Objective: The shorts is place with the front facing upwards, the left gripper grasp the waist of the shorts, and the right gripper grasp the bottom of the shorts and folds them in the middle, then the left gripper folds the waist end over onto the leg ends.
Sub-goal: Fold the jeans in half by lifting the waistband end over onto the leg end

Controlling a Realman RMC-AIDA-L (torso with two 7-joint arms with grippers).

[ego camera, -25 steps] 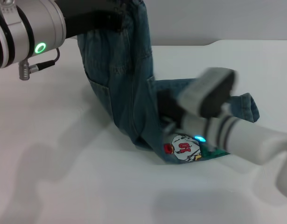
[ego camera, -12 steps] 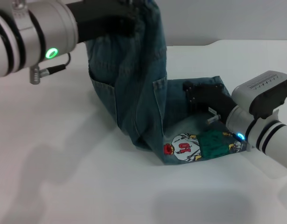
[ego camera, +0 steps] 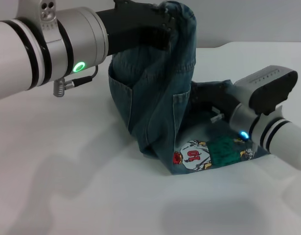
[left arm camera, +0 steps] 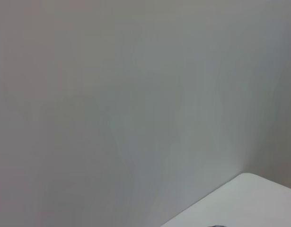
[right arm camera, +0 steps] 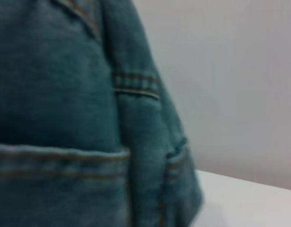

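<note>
The shorts (ego camera: 160, 112) are already folded down the middle, and the leg ends lie flat on the tabletop (ego camera: 67, 186) with the cartoon patch (ego camera: 195, 155) showing. The left hand (ego camera: 162, 27) pinches the waist and holds it high, so the cloth hangs below it; the waist is not yet laid over the leg ends. The right hand (ego camera: 209, 105) rests low on the leg ends, and I cannot tell if it is spread or pressed together.

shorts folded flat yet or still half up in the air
Half up: the left gripper holds the waist of the shorts raised, denim hanging down, while the leg ends with the printed patch lie on the table by the right gripper.
</note>
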